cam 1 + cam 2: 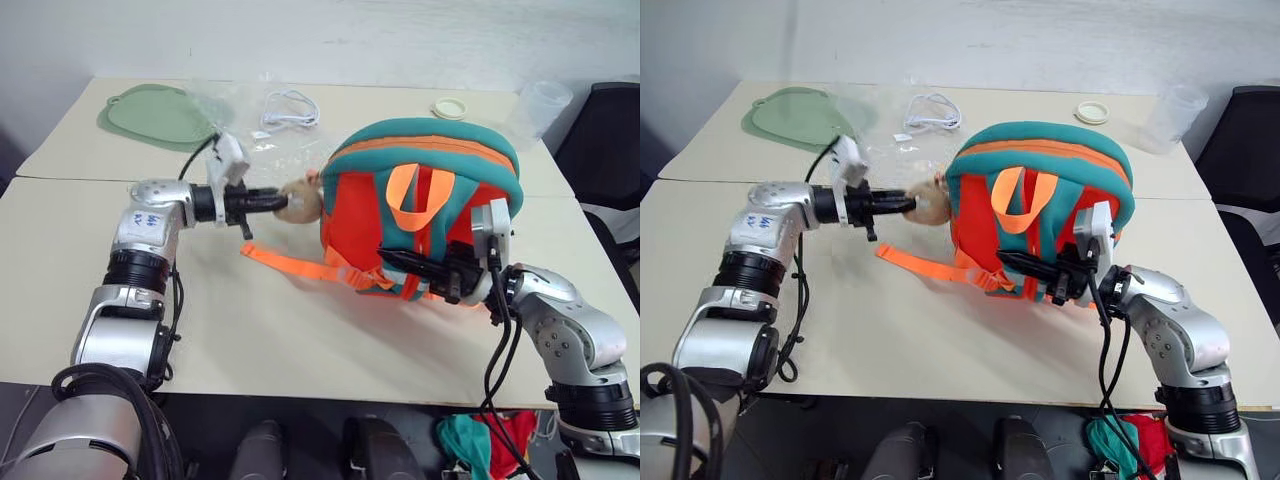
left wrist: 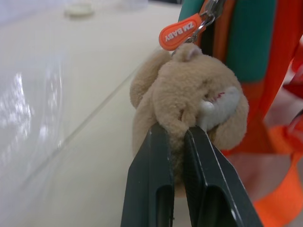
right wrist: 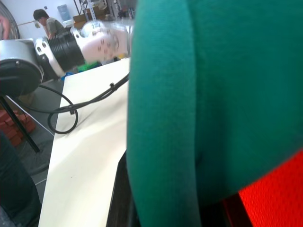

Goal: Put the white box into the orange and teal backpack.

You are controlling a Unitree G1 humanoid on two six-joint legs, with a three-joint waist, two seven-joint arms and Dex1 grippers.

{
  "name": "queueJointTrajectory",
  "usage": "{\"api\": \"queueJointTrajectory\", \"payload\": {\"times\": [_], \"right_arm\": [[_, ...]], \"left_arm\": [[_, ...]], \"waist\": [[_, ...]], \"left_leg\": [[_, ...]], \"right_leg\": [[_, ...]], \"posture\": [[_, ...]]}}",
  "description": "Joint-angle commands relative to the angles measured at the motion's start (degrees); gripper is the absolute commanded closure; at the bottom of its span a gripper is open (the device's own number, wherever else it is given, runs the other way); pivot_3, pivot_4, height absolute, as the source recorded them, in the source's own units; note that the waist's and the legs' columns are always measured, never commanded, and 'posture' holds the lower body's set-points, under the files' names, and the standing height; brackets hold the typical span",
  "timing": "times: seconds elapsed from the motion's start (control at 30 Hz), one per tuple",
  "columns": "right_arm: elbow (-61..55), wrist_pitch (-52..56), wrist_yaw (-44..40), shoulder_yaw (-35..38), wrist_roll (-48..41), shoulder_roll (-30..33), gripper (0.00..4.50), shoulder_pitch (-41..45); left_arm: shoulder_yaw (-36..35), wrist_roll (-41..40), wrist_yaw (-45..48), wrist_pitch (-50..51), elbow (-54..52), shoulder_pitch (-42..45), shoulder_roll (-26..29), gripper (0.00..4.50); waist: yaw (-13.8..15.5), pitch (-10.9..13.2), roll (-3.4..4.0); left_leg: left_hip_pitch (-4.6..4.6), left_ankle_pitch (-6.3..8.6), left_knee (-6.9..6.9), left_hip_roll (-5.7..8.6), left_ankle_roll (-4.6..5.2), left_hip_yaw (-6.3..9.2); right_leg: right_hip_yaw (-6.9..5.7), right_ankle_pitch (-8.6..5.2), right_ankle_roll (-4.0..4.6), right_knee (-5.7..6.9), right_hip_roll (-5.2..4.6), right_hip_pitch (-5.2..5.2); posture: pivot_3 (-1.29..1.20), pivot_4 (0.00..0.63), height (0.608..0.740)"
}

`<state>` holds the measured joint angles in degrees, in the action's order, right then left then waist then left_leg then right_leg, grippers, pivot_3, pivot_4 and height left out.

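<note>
My left jaws (image 2: 177,137) are clamped on the plush bear head (image 2: 189,94) hanging by the zip pull (image 2: 179,34) of the orange and teal backpack (image 1: 420,200), likely to pull the zip along; my right jaws (image 1: 400,262) are closed on the pack's teal shoulder strap, bracing it upright on the tabletop (image 1: 300,330); I cannot spot the white box anywhere, so packing seems some way off; a clear plastic bag (image 1: 240,105) lies behind.

Head pair high over table (image 1: 300,340); wrist views close against backpack (image 1: 420,215).
</note>
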<state>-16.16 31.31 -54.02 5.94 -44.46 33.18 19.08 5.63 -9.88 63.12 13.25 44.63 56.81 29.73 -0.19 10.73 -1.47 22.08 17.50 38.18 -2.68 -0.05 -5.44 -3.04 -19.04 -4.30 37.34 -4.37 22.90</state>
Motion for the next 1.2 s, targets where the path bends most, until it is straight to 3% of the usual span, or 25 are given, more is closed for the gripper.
{"api": "queueJointTrajectory", "payload": {"times": [0.03,0.17,0.3,0.4,0.6,0.77,0.83,0.97,1.2], "right_arm": [[-2.52,-1.2,0.23,2.6,-1.51,-0.2,4.5,-0.55],[-2.61,-1.53,0.01,2.77,-1.37,-0.41,4.5,-1.16],[-2.19,-3.66,0.51,2.86,0.46,-1.04,4.5,-1.48],[-0.42,-6.91,1.26,4.17,2.03,-1.89,4.5,-0.86],[-1.57,-6.55,-4.25,7.53,1.87,5.82,2.47,-4.05],[0.69,-11.73,-10.07,14.73,6.41,13.64,0.73,-13.9],[3.15,-13.83,-12.42,18.12,7.51,15.81,0.06,-17.73],[11.66,-29.56,-19.14,22.9,15.19,17.92,0.02,-24.59],[18.05,-40.13,-20.77,24.09,17.95,17.42,0.02,-25.42]], "left_arm": [[2.07,0.65,4.81,5.02,-1.57,-2.13,-0.1,4.44],[3.84,0.51,9.72,9.09,-5.65,-3.91,1.02,4.44],[0.51,-1.84,8.28,10.43,-10.9,-6.65,1.29,4.44],[-5.15,-4.85,6.79,8.65,-19.09,-9.79,4.38,3.48],[-12.54,-7.85,10.56,5.39,-29.06,-22.06,16.4,1.54],[-19.81,-9.92,11.81,-0.27,-34.08,-35.34,21.43,0.0],[-22.91,-11.26,11.74,-1.82,-36.99,-40.9,21.81,0.0],[-28.78,-10.58,9.46,-7.91,-41.56,-52.47,21.25,0.0],[-33.36,-11.04,4.3,-9.74,-46.19,-62.1,20.05,0.0]], "waist": [[0.02,0.0,0.0],[0.01,0.0,0.0],[-0.04,0.0,0.0],[-0.22,0.0,0.0],[-0.88,0.0,0.01],[-0.16,0.0,0.01],[0.12,0.0,0.0],[0.03,0.0,0.0],[-0.51,0.03,0.06]], "left_leg": [[0.01,0.0,0.0,0.0,0.0,0.0],[0.05,0.0,0.0,-0.01,0.0,0.0],[0.04,0.0,-0.01,-0.02,0.0,0.0],[0.06,0.0,0.0,-0.03,0.0,-0.01],[0.23,-0.02,-0.07,-0.02,-0.03,-0.13],[0.23,0.03,-0.07,0.0,0.06,-0.12],[0.22,0.07,-0.08,0.01,0.12,-0.12],[0.11,0.14,-0.11,-0.01,0.23,-0.11],[-0.69,0.35,-0.4,-0.05,0.37,-0.11]], "right_leg": [[0.01,0.0,0.0,0.0,0.0,0.0],[0.03,0.0,0.0,0.01,0.0,0.06],[0.06,0.0,0.0,0.03,-0.01,0.06],[0.11,0.0,0.0,0.06,-0.03,0.12],[0.21,-0.01,0.02,0.18,-0.07,0.47],[0.2,-0.01,0.02,0.07,-0.15,0.43],[0.19,-0.01,0.02,0.03,-0.17,0.39],[0.21,-0.01,0.02,-0.26,-0.19,0.26],[0.23,-0.05,0.1,-0.4,-0.2,-0.47]], "posture": [[0.0,0.15,0.74],[0.0,0.15,0.74],[0.0,0.15,0.74],[0.0,0.15,0.74],[0.0,0.15,0.74],[0.0,0.15,0.74],[0.0,0.15,0.74],[0.0,0.15,0.74],[0.0,0.15,0.74]]}}
